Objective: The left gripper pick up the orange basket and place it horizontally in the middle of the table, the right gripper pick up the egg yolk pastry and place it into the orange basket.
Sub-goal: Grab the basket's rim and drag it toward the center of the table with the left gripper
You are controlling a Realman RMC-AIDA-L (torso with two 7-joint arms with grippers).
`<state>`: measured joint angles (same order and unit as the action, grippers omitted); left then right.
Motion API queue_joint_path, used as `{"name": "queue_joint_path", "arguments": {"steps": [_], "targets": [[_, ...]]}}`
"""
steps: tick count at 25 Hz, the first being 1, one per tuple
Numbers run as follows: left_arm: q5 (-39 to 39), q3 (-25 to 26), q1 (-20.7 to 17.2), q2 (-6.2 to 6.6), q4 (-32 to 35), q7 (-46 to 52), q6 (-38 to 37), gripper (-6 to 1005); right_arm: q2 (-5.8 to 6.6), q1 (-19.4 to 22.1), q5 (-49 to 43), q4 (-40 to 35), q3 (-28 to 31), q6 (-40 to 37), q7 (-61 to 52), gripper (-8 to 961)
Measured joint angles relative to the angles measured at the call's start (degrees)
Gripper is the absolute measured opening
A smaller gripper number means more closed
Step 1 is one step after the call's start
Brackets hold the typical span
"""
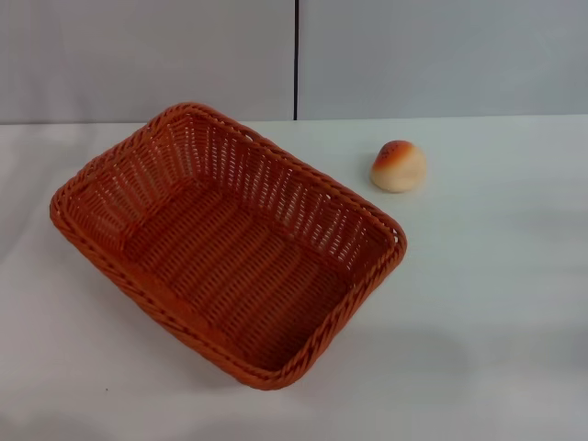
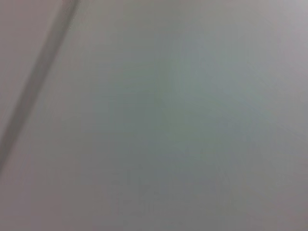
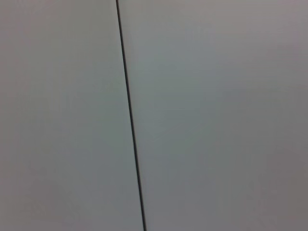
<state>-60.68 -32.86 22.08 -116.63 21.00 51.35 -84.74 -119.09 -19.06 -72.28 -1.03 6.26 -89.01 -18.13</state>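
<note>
Item one, nearest you: the table [image 1: 478, 367], a plain white top running from the near edge of the head view to the grey wall [image 1: 138, 55] at the far side. A thin dark vertical seam [image 1: 296, 60] splits that wall into two panels.

Item two: the orange basket [image 1: 276, 165], woven, rectangular, with sloping sides and a braided rim. You find it left of centre on the table, resting on its base with the opening upward. It sits skewed, one corner pointing toward the near edge and the opposite corner toward the far wall. Its interior holds nothing.

Item three: the egg yolk pastry [image 1: 399, 166], a small pale dome with a browned reddish top. You find it on the bare table, to the right of the basket and farther back, near the basket's far right rim but apart from it.

Item four: the left gripper and the right gripper. Neither appears in any view, so you cannot tell whether either pincer is spread or pressed together. The left wrist view shows you only a blurred grey surface crossed by a soft dark band [image 2: 33, 82]. The right wrist view shows you a grey panel with a fine dark line [image 3: 130, 115] running through it.
</note>
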Motion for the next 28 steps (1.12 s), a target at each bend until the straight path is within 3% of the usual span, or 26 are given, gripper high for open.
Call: {"name": "queue_joint_path", "arguments": {"steps": [2, 5, 7, 9, 14, 16, 17, 20, 21, 28], "targets": [[-0.26, -5.86, -0.59, 1.23, 5.01, 6.91, 0.43, 549, 0.03, 0.01, 0.0, 0.34, -0.2, 0.0, -0.01, 654], [-3.97, -11.85, -0.45, 4.24, 11.26, 17.02, 1.13, 546, 0.06, 0.21, 0.0, 0.71, -0.32, 0.02, -0.03, 654], [-9.63, -13.16, 0.58, 5.93, 14.92, 23.77, 1.22, 544, 0.05, 0.46, 0.0, 0.95, -0.69, 0.07, -0.04, 655], [-17.95, -13.47, 2.25, 6.69, 19.52, 30.4, 0.9, 542, 0.07, 0.63, 0.0, 1.17, -1.23, 0.17, -0.05, 655], [-34.0, -13.53, 6.38, 5.74, 27.63, 38.51, 0.68, 538, 0.08, 0.81, 0.01, 1.94, -1.59, 0.31, -0.07, 655], [-34.0, -13.53, 6.38, 5.74, 27.63, 38.51, 0.68, 536, 0.07, 0.98, 0.01, 2.34, -1.74, 0.32, -0.07, 655], [-40.99, -13.06, 8.62, 5.34, 28.67, 41.68, 1.86, 535, 0.04, 1.19, 0.03, 2.48, -2.04, 0.33, -0.07, 655], [-45.75, -12.87, 10.17, 5.25, 28.95, 43.95, 2.47, 532, 0.02, 1.5, 0.03, 2.64, -2.42, 0.33, -0.07, 654], [-53.67, -12.7, 12.13, 4.93, 29.84, 47.57, 3.86, 531, 0.02, 1.64, 0.04, 2.71, -2.45, 0.34, -0.07, 654], [-61.84, -12.68, 13.17, 4.19, 30.83, 50.52, 8.01, 524, 0.0, 2.25, 0.05, 2.98, -2.49, 0.51, -0.07, 654]]}}
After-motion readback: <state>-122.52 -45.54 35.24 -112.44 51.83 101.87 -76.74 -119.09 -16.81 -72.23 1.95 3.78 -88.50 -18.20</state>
